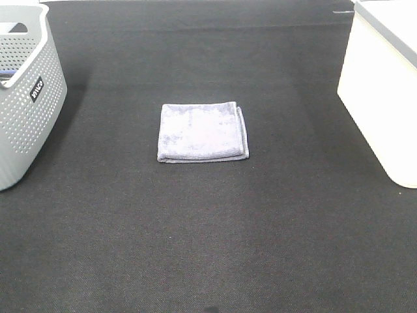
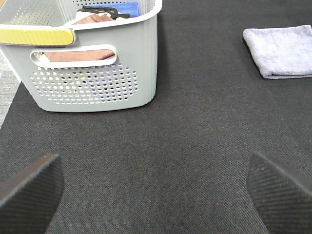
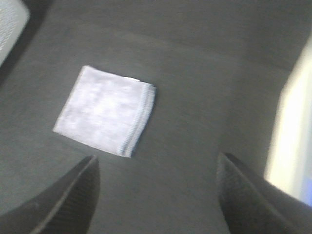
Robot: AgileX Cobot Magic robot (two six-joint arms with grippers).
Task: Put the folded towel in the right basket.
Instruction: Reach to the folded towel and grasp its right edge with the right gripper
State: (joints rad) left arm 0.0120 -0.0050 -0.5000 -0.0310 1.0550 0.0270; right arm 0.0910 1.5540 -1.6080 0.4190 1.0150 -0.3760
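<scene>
1. The small folded square towel of pale lavender-grey terry cloth (image 1: 202,132) lies flat in the middle of the black woven bench (image 1: 208,254). It sits between the two containers, well apart from both, and isn't in either one.
2. The right basket, a big plain white bin with smooth solid walls and a rim (image 1: 381,98), stands at the right edge of the bench. Only its outer wall and rim show, so I can't tell what's inside.
3. The grey perforated plastic basket (image 1: 29,111) with a small black label (image 1: 36,89) stands at the left edge.
4. The left wrist view looks into the grey one. There's a rusty-brown folded cloth (image 2: 80,54) showing through the handle slot, something bright blue (image 2: 122,8) at the far end, and a thin black item (image 2: 105,10) lying on top. A yellow strip (image 2: 36,35) runs along one rim.
5. The left hand (image 2: 156,195) has its fingers spread wide over bare bench with nothing between them.
6. The right hand (image 3: 158,195) is also wide apart and empty. Its view is blurry, with the towel lying beyond the fingertips, untouched.
</scene>
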